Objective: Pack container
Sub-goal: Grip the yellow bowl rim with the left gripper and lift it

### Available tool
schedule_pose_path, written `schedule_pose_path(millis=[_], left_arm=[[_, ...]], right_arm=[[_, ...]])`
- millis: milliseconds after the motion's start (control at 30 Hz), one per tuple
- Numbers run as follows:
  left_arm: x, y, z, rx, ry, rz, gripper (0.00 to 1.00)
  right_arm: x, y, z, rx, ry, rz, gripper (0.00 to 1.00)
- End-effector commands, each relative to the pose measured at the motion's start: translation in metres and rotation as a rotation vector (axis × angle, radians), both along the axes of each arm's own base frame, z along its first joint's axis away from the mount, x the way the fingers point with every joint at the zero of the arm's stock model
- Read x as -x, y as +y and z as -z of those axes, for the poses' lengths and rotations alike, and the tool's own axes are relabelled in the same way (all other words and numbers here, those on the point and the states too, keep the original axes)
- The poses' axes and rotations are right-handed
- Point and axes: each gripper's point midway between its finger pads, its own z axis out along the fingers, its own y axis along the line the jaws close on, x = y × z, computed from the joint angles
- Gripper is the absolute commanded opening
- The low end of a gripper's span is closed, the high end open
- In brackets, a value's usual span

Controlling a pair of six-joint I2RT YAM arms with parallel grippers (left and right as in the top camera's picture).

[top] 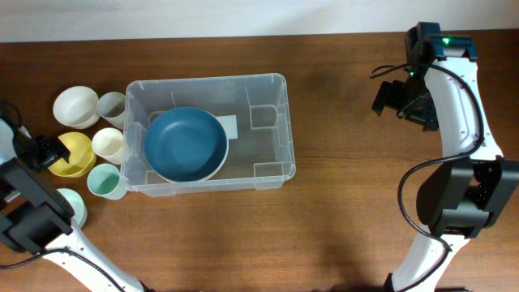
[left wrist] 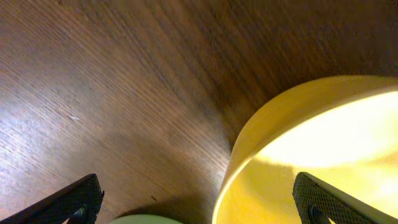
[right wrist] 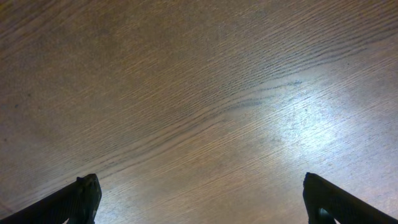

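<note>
Overhead: clear plastic rectangular container (top: 285,122) holds round blue bowl (top: 185,144).

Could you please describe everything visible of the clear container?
The container is a clear plastic rectangular bin with a rounded rim and moulded corner ridges, upright and open on the wooden table. A dark blue bowl lies in its left half, partly covering a white base label. Small cups stand by its left wall.
</note>
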Motion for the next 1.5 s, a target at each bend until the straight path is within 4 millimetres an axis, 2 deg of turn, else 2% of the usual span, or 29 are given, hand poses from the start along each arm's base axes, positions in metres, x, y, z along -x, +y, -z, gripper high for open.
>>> schedule_pose_path(millis=[0,33,67,100,200,300,500,667,767,800,867,967,1033,1100,1133,1233,1267,1367,1467], left_arm=[[-0.005,0.002,0.003,0.001,-0.009,0.021,0.89],[-0.005,0.001,0.003,0.004,-0.013,0.021,0.68],[-0.006,0.001,0.003,0.007,-0.015,0.020,0.54],[-0.006,0.000,0.003,0.010,-0.018,0.020,0.43],[-0.007,0.000,0.004,0.014,-0.020,0.020,0.20],[-0.007,-0.001,0.004,0.017,-0.021,0.020,0.02],[-0.004,0.002,0.001,0.018,-0.019,0.012,0.01],[0.002,0.017,-0.020,0.005,-0.036,-0.100,0.01],[0.007,0.037,-0.046,-0.022,-0.074,-0.209,0.01],[0.010,0.048,-0.066,-0.043,-0.102,-0.260,0.01],[0.016,0.059,-0.093,-0.067,-0.136,-0.328,0.01],[0.022,0.066,-0.132,-0.090,-0.193,-0.415,0.01],[0.014,0.061,-0.157,-0.073,-0.270,-0.409,0.01],[-0.001,0.049,-0.185,-0.039,-0.372,-0.381,0.01],[-0.022,0.029,-0.214,0.001,-0.486,-0.285,0.01],[-0.053,-0.013,-0.257,0.031,-0.638,-0.116,0.01],[-0.072,-0.044,-0.281,0.023,-0.708,-0.006,0.01],[-0.100,-0.104,-0.309,0.008,-0.788,0.182,0.01],[-0.126,-0.175,-0.316,0.034,-0.810,0.374,0.01]], right_arm=[[0.000,-0.001,-0.003,0.003,-0.008,0.004,0.99],[0.000,-0.001,-0.003,0.003,-0.008,0.004,0.99],[0.000,-0.001,-0.003,0.003,-0.008,0.004,0.99],[0.000,-0.001,-0.003,0.003,-0.007,0.004,0.99],[0.000,-0.001,-0.003,0.003,-0.008,0.004,0.99],[0.000,-0.001,-0.003,0.003,-0.008,0.004,0.99],[0.000,-0.001,-0.003,0.003,-0.008,0.004,0.99],[0.000,-0.001,-0.003,0.003,-0.008,0.004,0.99],[0.000,-0.001,-0.003,0.003,-0.008,0.004,0.99],[0.000,-0.001,-0.003,0.003,-0.008,0.004,0.99],[0.000,-0.001,-0.003,0.003,-0.008,0.004,0.99],[0.000,-0.001,-0.003,0.003,-0.008,0.004,0.99],[0.000,-0.001,-0.003,0.003,-0.008,0.004,0.99],[0.000,-0.001,-0.003,0.003,-0.008,0.004,0.99],[0.000,-0.001,-0.003,0.003,-0.008,0.004,0.99],[0.000,-0.001,-0.003,0.003,-0.008,0.004,0.99],[0.000,-0.001,-0.003,0.003,-0.008,0.004,0.99],[0.000,-0.001,-0.003,0.003,-0.008,0.004,0.99],[0.000,-0.001,-0.003,0.003,-0.008,0.004,0.99]])
